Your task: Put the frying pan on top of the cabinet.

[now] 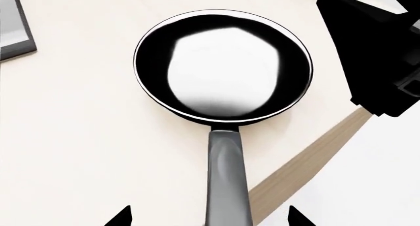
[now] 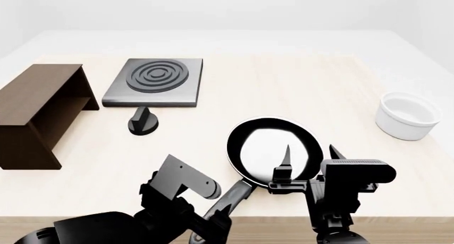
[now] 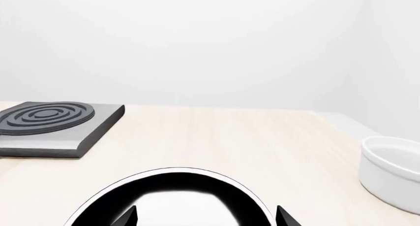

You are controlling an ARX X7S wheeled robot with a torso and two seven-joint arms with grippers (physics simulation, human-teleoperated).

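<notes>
Two hands, both near edge. My left hand [image 1: 208, 217]: fingers spread wide either side of the frying pan [image 2: 273, 150] handle, not closed on it. My right hand [image 3: 206, 216]: also wide, over the pan's near rim, holding nothing.

Risk: a long handle gripped at its end lets the pan sag or twist; the right hand may knock the rim.

Pan: round, shallow, black, glossy inside, flat on the bench [image 2: 298, 90].

Cabinet [image 2: 39, 114]: dark brown, far left, well apart.
</notes>
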